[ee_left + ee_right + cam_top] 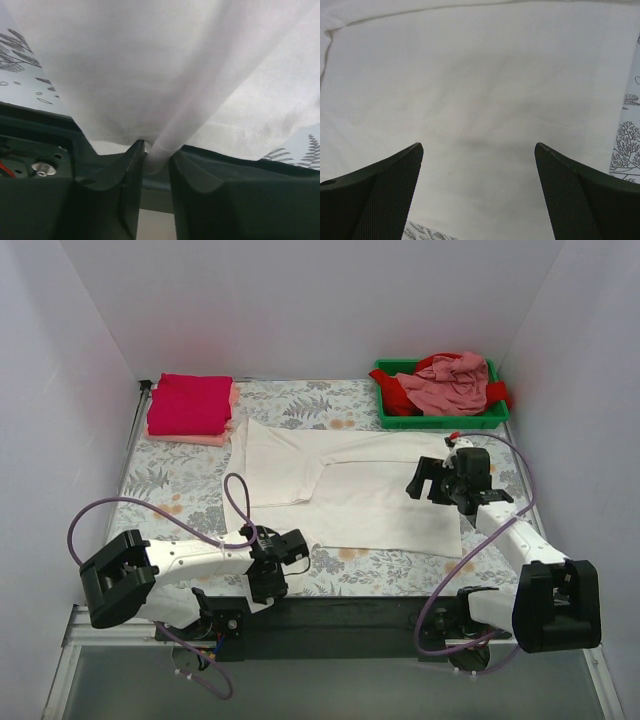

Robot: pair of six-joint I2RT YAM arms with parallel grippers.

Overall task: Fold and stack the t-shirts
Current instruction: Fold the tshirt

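Note:
A white t-shirt (pixel 350 485) lies spread on the floral table cover, part folded, with no print showing. My left gripper (pixel 292 545) is at its near left corner, shut on a pinched fold of the white cloth (pixel 159 152). My right gripper (pixel 440 482) hovers over the shirt's right side with its jaws wide open and empty; in the right wrist view only white cloth (pixel 480 90) lies between its fingertips. A folded crimson t-shirt (pixel 190 402) lies on a pale pink one (pixel 232 430) at the back left.
A green tray (pixel 440 422) at the back right holds a crumpled dusty pink t-shirt (pixel 450 385) and a red one (pixel 400 400). White walls close in the table on three sides. The floral cover (pixel 170 485) shows around the shirt.

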